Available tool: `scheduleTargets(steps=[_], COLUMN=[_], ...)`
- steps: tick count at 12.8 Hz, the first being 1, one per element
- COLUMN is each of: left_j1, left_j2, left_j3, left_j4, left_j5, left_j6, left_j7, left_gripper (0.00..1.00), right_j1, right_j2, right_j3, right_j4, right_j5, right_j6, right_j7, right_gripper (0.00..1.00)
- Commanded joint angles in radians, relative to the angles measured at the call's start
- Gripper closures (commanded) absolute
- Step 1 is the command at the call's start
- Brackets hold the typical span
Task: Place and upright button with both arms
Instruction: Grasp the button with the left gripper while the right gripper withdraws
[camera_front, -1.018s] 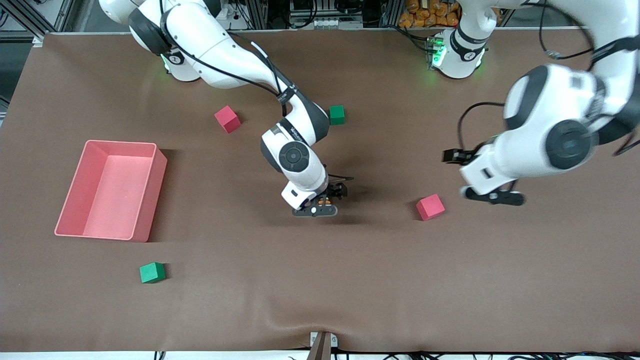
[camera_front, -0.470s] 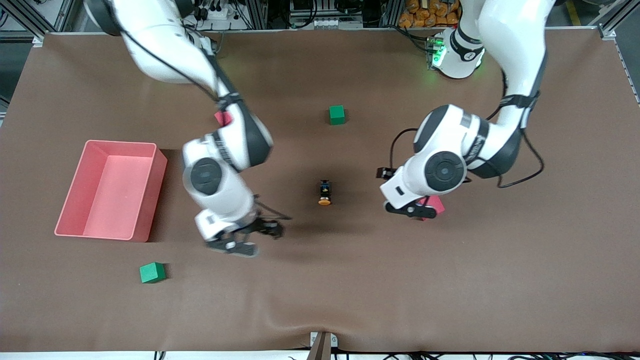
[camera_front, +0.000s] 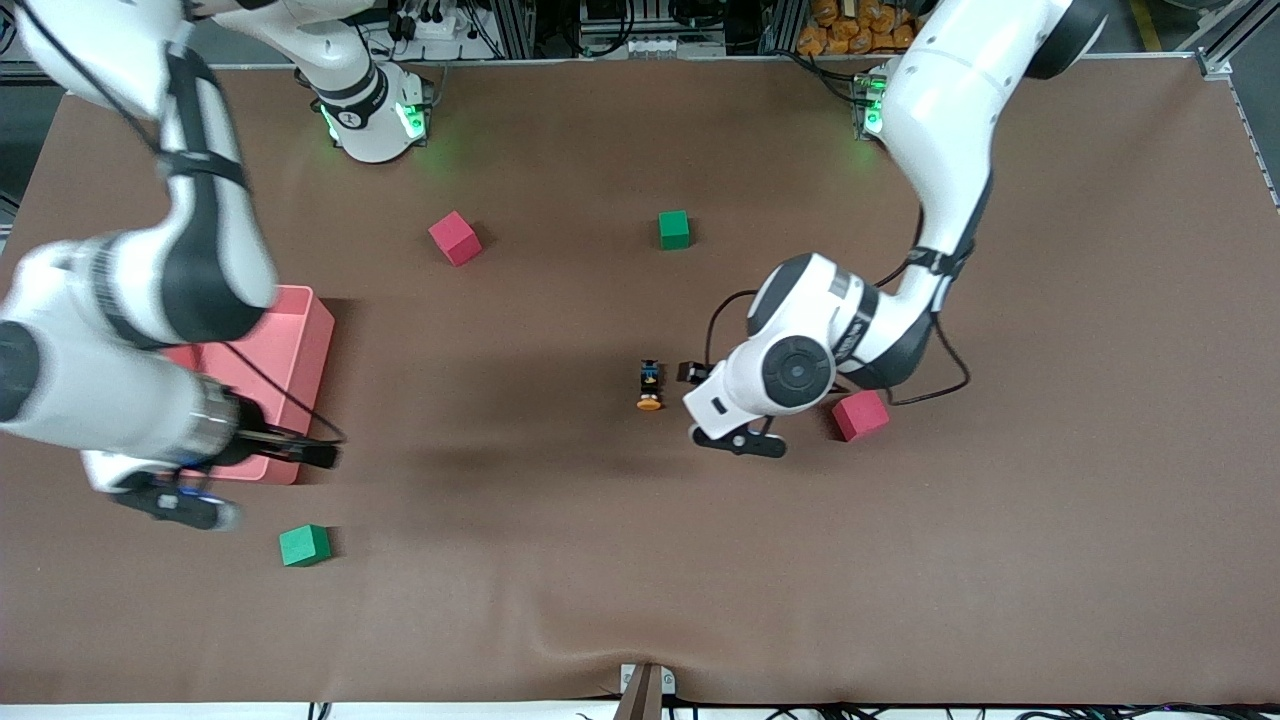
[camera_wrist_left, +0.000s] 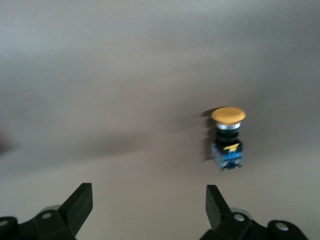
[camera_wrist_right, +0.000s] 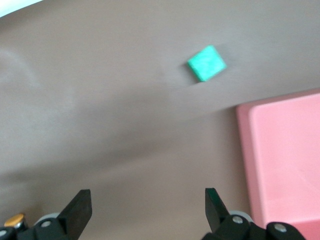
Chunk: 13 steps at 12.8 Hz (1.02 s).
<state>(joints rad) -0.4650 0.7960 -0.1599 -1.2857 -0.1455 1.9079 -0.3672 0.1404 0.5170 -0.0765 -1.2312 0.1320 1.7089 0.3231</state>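
Note:
The button lies on its side on the brown table mat, mid-table, orange cap toward the front camera and black-and-blue body farther from it. My left gripper hangs low just beside it, on the left arm's side, open and empty. In the left wrist view the button lies ahead of the open left gripper, off to one side of the gap. My right gripper is over the mat at the pink bin's near corner, open and empty, as the right wrist view shows.
A pink bin stands toward the right arm's end; the right wrist view shows it with a green cube. Two red cubes and two green cubes lie about.
One second ago my right gripper was at the button; it has let go and swung away to the pink bin. My left arm has moved in beside the button, which has not moved.

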Motion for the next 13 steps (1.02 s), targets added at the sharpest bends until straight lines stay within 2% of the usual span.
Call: scheduleTargets(steps=[1, 3, 5, 7, 10, 13], left_j1=[-0.052, -0.099, -0.141, -0.145, -0.156, -0.164], left_j2=[0.092, 0.127, 0.149, 0.163, 0.175, 0.186], left_j3=[0.008, 0.013, 0.014, 0.016, 0.016, 0.017], left_j4=[0.101, 0.118, 0.118, 0.118, 0.12, 0.12], left_j5=[-0.02, -0.02, -0.02, -0.02, -0.02, -0.02], left_j6=[0.029, 0.075, 0.117, 0.137, 0.145, 0.145], left_j7=[-0.054, -0.131, -0.163, -0.173, -0.173, -0.174], left_gripper=[0.0, 0.0, 0.0, 0.0, 0.16, 0.32], right_j1=[-0.097, -0.107, -0.123, -0.127, -0.153, -0.145], right_j2=[-0.124, -0.19, -0.256, -0.345, -0.529, -0.606], right_j3=[0.073, 0.07, 0.078, 0.083, 0.081, 0.084], right_j4=[-0.03, -0.034, -0.062, -0.169, -0.426, -0.496], right_j5=[-0.005, -0.008, -0.031, -0.061, -0.061, -0.061], right_j6=[-0.084, -0.178, -0.199, -0.186, -0.039, -0.046], right_j7=[-0.111, -0.108, -0.084, -0.017, -0.032, -0.054], right_gripper=[0.0, 0.0, 0.0, 0.0, 0.0, 0.0])
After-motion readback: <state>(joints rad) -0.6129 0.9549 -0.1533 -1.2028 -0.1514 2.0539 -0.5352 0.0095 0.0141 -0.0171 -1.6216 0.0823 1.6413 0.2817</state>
